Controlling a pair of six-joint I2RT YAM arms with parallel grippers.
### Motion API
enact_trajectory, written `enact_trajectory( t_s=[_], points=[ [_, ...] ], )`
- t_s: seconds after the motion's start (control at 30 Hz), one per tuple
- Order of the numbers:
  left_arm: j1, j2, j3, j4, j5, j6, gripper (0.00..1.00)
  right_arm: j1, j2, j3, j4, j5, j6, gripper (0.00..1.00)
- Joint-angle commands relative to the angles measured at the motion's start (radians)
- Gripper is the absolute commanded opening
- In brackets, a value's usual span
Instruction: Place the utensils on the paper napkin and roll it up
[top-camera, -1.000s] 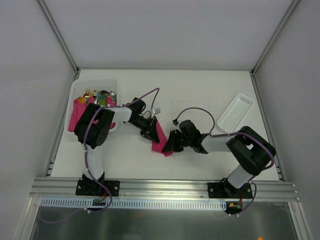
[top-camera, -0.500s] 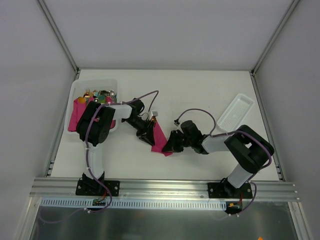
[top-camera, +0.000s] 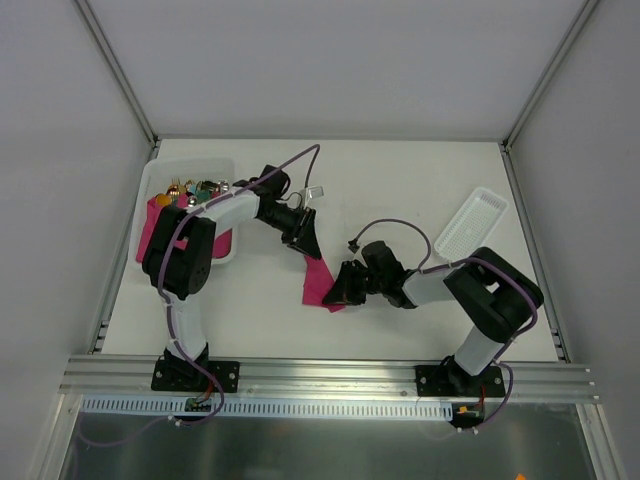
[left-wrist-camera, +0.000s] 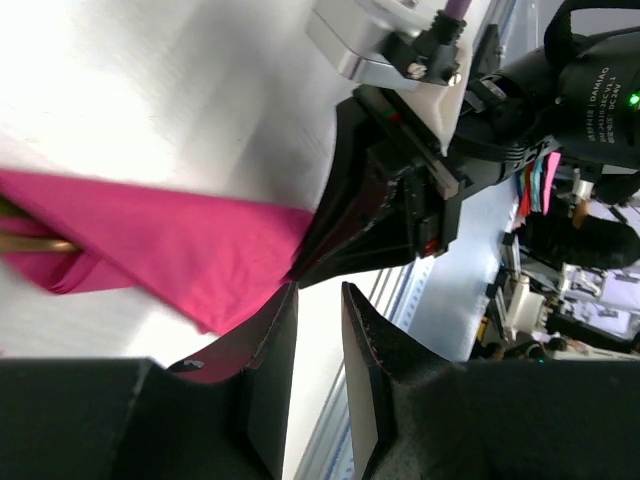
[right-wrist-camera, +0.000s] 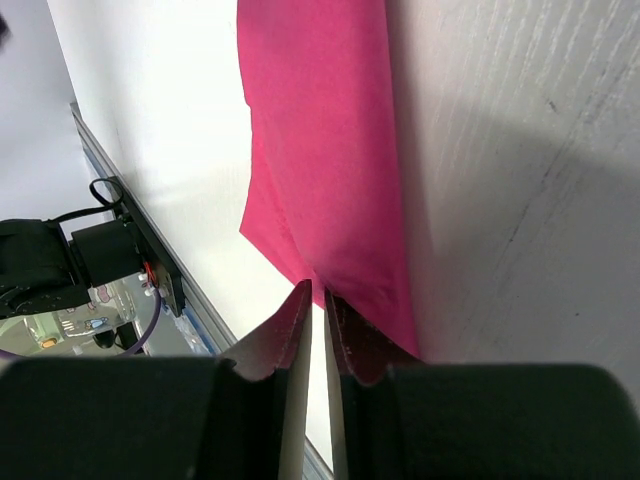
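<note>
The paper napkin (top-camera: 318, 280) is a magenta-pink folded bundle lying on the white table. In the left wrist view (left-wrist-camera: 170, 250) a gold-copper utensil end (left-wrist-camera: 30, 243) pokes from its fold. My left gripper (top-camera: 301, 237) hangs just beyond the napkin's far end, open and empty (left-wrist-camera: 318, 300). My right gripper (top-camera: 336, 291) is at the napkin's near right edge. Its jaws are almost closed (right-wrist-camera: 318, 292), with the napkin's corner (right-wrist-camera: 330, 180) meeting the tips. The rest of the utensils are hidden inside the napkin.
A white bin (top-camera: 222, 165) at the far left holds pink napkin bundles and mixed cutlery. A white perforated tray (top-camera: 472, 225) lies at the far right. The aluminium rail (top-camera: 320, 375) runs along the near edge.
My left gripper has let go of the napkin and drawn back toward the far side. The napkin lies flatter. The right gripper has hardly moved.
</note>
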Motion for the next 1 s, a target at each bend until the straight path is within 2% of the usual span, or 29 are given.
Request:
enact_trajectory(
  t_s=[0.0, 0.17, 0.3, 0.7, 0.97],
  points=[
    [-0.038, 0.023, -0.003, 0.012, 0.065, -0.040, 0.24, -0.015, 0.056, -0.041, -0.119, 0.105, -0.020, 0.14],
    [-0.038, 0.118, -0.026, 0.121, 0.045, -0.133, 0.23, -0.015, 0.057, -0.042, -0.119, 0.107, -0.012, 0.14],
    [-0.028, 0.176, -0.058, 0.147, 0.063, -0.157, 0.22, -0.018, 0.060, -0.044, -0.120, 0.105, -0.009, 0.14],
    [0.014, 0.118, -0.188, 0.146, 0.118, -0.043, 0.26, -0.030, 0.072, -0.053, -0.120, 0.112, 0.003, 0.15],
    [0.012, 0.118, -0.199, 0.130, -0.067, -0.063, 0.27, -0.030, 0.068, -0.056, -0.112, 0.108, 0.003, 0.15]
  ],
)
